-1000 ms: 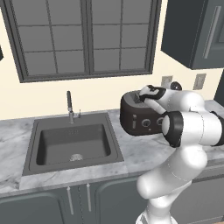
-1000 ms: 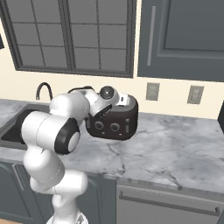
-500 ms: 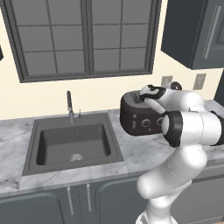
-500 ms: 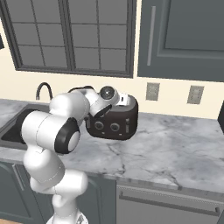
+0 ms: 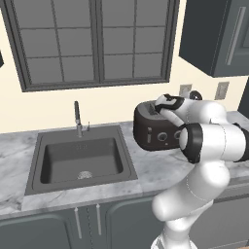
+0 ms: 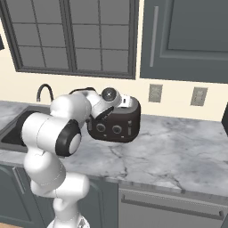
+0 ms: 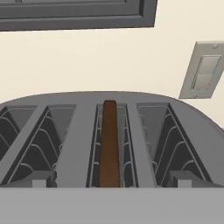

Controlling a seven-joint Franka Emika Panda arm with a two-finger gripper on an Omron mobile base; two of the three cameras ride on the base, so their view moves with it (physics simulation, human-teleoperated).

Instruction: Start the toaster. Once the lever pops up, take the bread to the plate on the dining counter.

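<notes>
The dark toaster [image 5: 151,130] stands on the marble worktop just right of the sink, its two silvery knobs facing the room [image 6: 109,129]. A small pale lever [image 5: 149,135] sits on its front. My gripper [image 5: 163,104] hovers just over the toaster's top, open. In the hand view the gripper [image 7: 111,179] straddles one slot, with a fingertip [image 7: 43,179] on each side. The bread [image 7: 109,144] stands edge-on in that slot, a thin brown slice between the wires. The plate and the dining counter are out of view.
A dark sink [image 5: 80,160] with a faucet [image 5: 77,116] lies left of the toaster. The marble worktop [image 6: 178,151] runs on to the right. Wall outlets [image 6: 155,92] and an upper cabinet [image 6: 187,40] are behind and above the toaster.
</notes>
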